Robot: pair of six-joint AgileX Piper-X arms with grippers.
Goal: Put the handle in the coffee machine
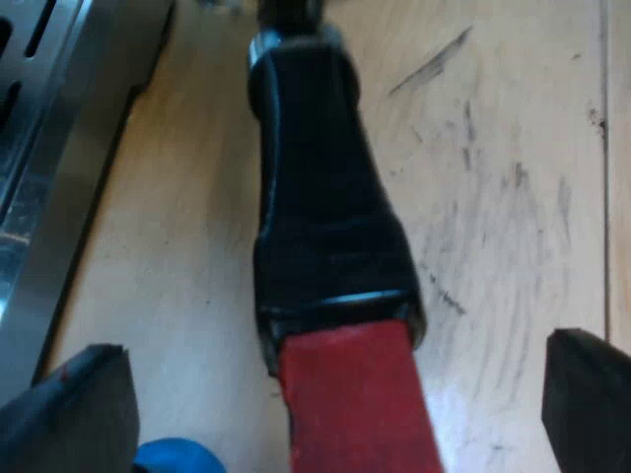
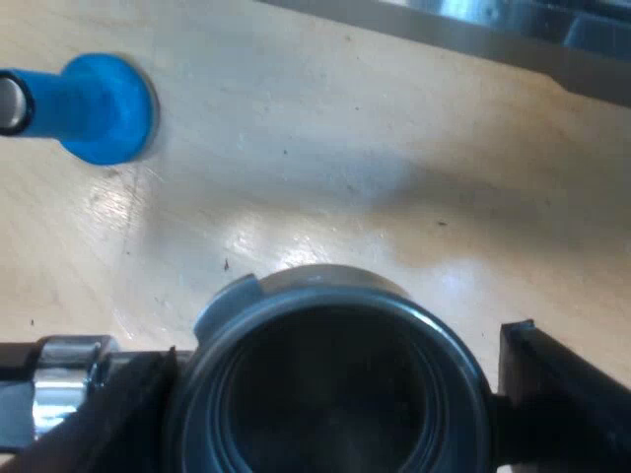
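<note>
In the left wrist view, my left gripper [image 1: 335, 404] is closest. Its two black fingers [image 1: 79, 414] are wide apart, one on each side of the red end [image 1: 355, 404] of the handle [image 1: 315, 197]. They do not touch it. A bit of the blue tamper [image 1: 177, 455] peeks out just beside one finger. The dark handle lies flat on the wooden table [image 1: 493, 197] and points away from the gripper. The table has gray scratch marks beside it. The metal bottom of the coffee machine [image 1: 39, 148] runs along next to the handle, apart from it.

In the right wrist view, my right gripper [image 2: 330, 394] has a finger [image 2: 552, 394] on each side of the holder [image 2: 325, 286], at its round metal cup. The fingers look pressed against the cup. Past the cup is bare table. The tamper stands upright farther off. The machine's metal edge is farthest away, well apart from the holder.
</note>
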